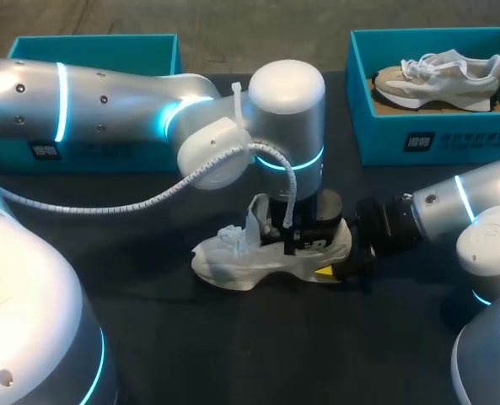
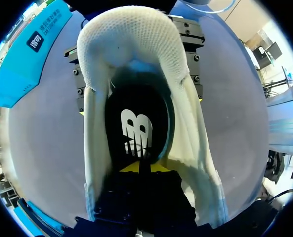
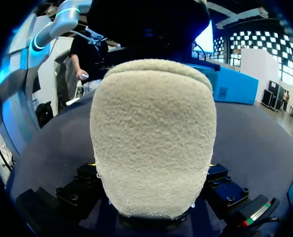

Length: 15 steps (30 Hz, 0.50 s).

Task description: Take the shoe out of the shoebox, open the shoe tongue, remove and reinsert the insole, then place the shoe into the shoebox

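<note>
White knit and suede, the shoe (image 1: 266, 253) sits upright on the dark table (image 1: 148, 337), out of the teal shoeboxes (image 1: 401, 139) and well apart from them. My worry: if the heel clamp slips, the whole shoe may rise with the black insole (image 2: 136, 128), or a shallow pinch may lose the insole and leave it crooked. The right gripper (image 3: 151, 165) squeezes the heel from both sides. The left gripper (image 2: 139, 167) reaches down into the opening, tips pressed together on the insole; whether they have caught its edge, I cannot tell.
</note>
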Tool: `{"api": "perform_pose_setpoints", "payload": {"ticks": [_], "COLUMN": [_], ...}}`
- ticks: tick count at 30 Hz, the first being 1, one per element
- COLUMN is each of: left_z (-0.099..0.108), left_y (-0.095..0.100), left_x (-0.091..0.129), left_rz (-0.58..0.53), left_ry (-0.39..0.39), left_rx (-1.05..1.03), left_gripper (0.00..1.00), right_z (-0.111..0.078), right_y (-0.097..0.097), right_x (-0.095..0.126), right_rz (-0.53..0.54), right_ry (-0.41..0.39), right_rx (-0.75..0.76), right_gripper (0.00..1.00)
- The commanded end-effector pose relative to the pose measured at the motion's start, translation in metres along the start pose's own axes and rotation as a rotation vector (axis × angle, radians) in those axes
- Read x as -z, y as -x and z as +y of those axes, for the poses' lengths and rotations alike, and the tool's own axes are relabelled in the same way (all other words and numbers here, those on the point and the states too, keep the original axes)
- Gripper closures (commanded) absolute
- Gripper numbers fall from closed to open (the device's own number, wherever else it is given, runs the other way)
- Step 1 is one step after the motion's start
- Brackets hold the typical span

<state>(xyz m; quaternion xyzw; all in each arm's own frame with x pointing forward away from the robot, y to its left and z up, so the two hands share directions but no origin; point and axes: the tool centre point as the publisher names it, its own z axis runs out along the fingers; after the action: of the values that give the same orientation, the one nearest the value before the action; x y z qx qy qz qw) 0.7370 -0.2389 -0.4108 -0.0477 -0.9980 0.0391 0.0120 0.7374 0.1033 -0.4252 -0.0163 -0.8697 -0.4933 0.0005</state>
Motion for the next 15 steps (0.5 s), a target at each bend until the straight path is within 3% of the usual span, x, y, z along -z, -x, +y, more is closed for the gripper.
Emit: {"api": "perform_pose_setpoints", "payload": {"ticks": [1,15], "left_z": [0.010,0.012], "left_y": [0.005,0.002], "left_x": [-0.005,0.031], "left_rz": [0.008,0.043], "left_ry": [-0.028,-0.057], "left_rx": [0.012,0.013], "left_gripper": [1.00,1.00], "right_z": [0.001,0.001], "right_y": [-0.001,-0.001], "right_x": [0.000,0.000], "right_rz": [-0.001,-0.001], "right_ry": [-0.003,-0.003], "right_rx": [0.000,0.000], "right_gripper": [1.00,1.00]}}
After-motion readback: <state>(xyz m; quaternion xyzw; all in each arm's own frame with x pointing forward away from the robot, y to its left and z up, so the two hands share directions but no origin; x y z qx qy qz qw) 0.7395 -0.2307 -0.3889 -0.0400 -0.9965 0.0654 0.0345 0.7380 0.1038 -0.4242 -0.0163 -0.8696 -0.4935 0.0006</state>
